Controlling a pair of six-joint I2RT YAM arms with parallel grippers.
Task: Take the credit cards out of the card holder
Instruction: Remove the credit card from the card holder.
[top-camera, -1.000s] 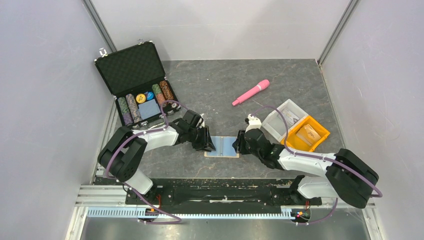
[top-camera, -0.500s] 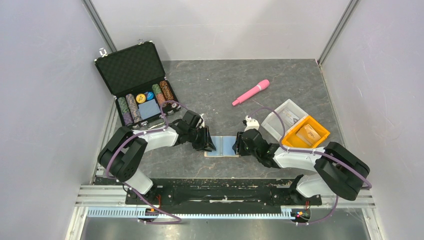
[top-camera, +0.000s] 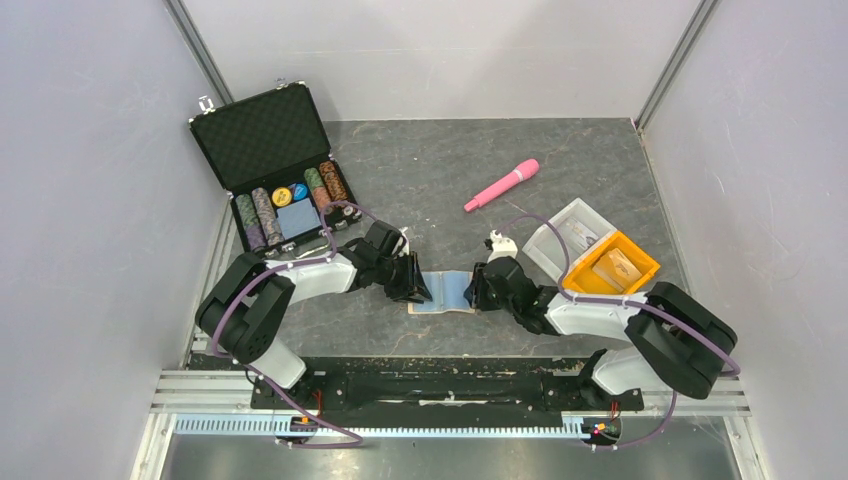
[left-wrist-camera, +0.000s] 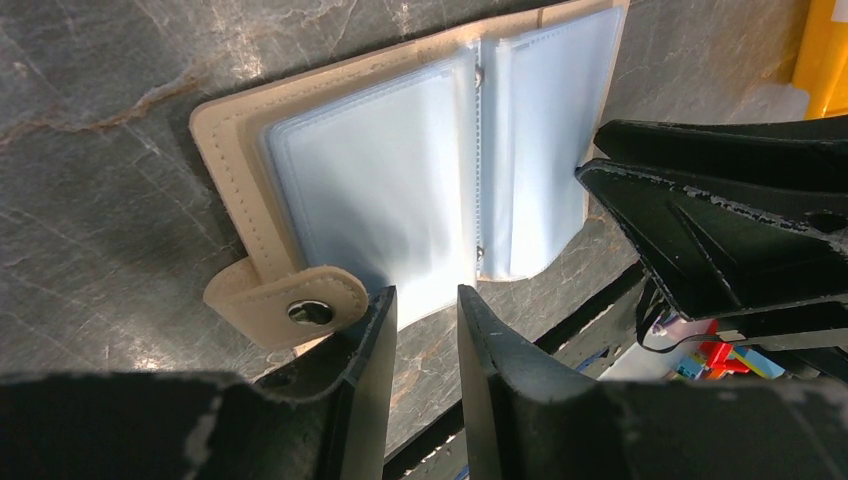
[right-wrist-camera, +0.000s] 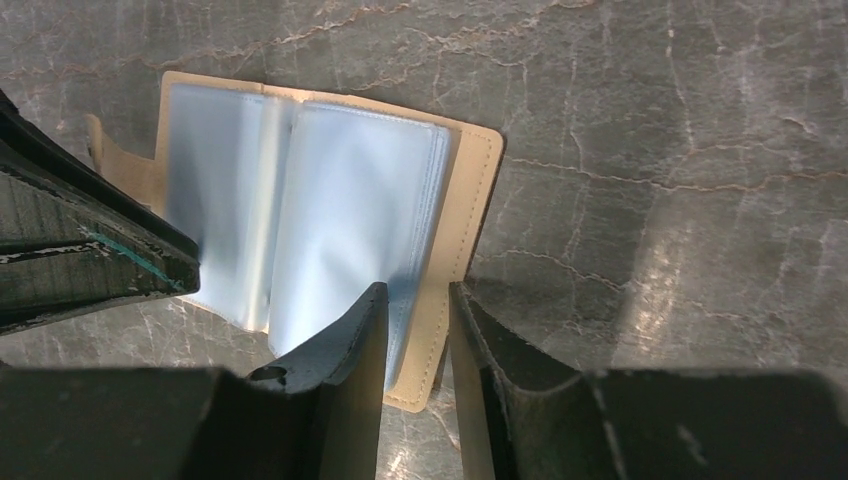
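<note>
L fingers (left-wrist-camera: 360, 400) slightly spread; R fingers (right-wrist-camera: 340, 380) astride holder (right-wrist-camera: 470, 180) edge, can't tell grip. We risk dragging holder, sleeves (right-wrist-camera: 350, 200) flopping shut.

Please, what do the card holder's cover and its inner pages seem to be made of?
The card holder cover looks like matte tan leather or imitation leather: stitching runs along its edge, a metal-looking snap sits on its tab. The inner pages seem thin, translucent pale blue plastic, with a soft sheen.

Left end effector (left-wrist-camera: 425, 296), right end effector (right-wrist-camera: 415, 292): jaws slightly apart.
</note>
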